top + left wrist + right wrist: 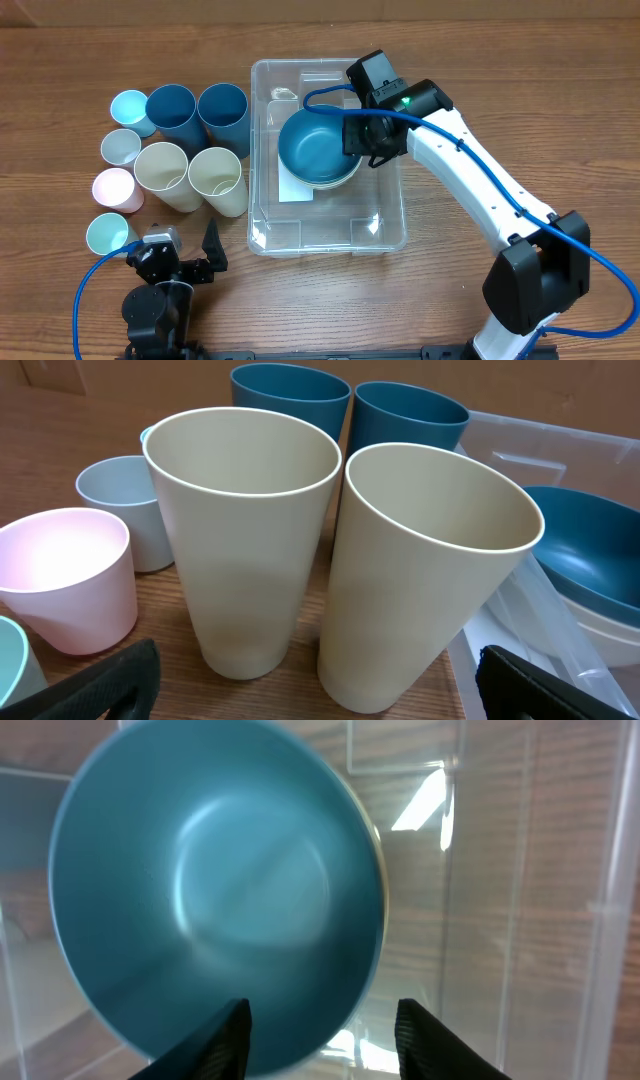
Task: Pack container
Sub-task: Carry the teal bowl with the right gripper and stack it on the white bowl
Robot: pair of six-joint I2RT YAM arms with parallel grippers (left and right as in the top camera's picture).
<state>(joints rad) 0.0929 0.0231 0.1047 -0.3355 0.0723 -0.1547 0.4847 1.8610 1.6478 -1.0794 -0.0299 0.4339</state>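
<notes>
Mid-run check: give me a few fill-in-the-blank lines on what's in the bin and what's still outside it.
The blue bowl sits nested in a ____ bowl inside the container. Left of the container stand two tall dark blue cups and ____ tall cream cups. The left gripper is ____, with nothing between its fingers.
Missing words: cream; two; open.
</notes>
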